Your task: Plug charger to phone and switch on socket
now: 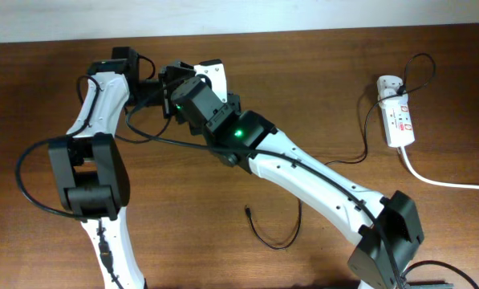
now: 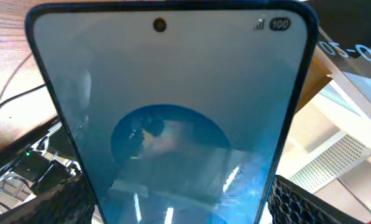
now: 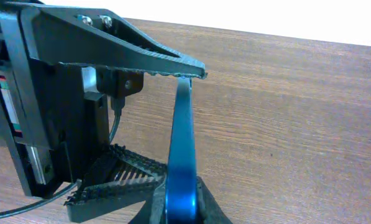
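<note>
Blue glass: the phone (image 2: 173, 124) hangs above the desk's middle part, my left gripper (image 2: 185, 205) clamped across its width, my right gripper (image 3: 179, 208) apparently pinching its edge. Plugging isn't begun. The charger (image 1: 248, 213) lies loose near the front edge, so one gripper must let go.

Both arms have white shells (image 1: 303, 170), black joint housings (image 1: 87, 172), green indicator lights (image 1: 237, 134), looping black cables (image 1: 18, 170), and toothed black fingers (image 3: 129, 53) with silver screws (image 3: 101, 20).
</note>
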`<state>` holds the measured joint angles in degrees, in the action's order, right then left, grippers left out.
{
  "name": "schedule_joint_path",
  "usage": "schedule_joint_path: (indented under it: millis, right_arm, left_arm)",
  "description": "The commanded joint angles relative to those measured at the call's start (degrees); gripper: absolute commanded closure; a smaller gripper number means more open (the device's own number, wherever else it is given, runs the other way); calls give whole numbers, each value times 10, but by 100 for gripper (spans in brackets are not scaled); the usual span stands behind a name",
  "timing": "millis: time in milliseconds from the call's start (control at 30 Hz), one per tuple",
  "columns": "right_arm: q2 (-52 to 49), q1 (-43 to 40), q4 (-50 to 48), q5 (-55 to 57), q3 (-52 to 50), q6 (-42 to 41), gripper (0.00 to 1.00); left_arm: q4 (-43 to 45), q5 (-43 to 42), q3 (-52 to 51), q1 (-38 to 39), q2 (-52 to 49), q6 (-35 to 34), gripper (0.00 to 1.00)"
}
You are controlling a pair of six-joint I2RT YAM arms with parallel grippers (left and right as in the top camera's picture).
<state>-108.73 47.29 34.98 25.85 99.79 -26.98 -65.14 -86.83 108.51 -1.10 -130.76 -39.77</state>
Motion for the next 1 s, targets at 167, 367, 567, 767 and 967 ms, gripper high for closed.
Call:
schedule_joint_path:
  millis: [167, 367, 567, 767, 967]
  right_arm:
    - [-3, 2, -4, 91, 17, -68, 96]
    - [19, -14, -3, 122, 27, -276, 96]
    - [45, -16, -3, 121, 27, -589, 96]
    - [45, -16, 8, 63, 27, -744, 96]
    - [37, -16, 66, 56, 26, -837, 96]
  left_arm:
    - [1, -19, 11, -2, -2, 0, 4]
    - [1, 3, 11, -2, -2, -1, 1]
    - [1, 0, 11, -2, -2, -1, 1]
    - [-1, -9, 11, -2, -2, -63, 0]
    - [-1, -9, 11, -2, -2, -110, 9]
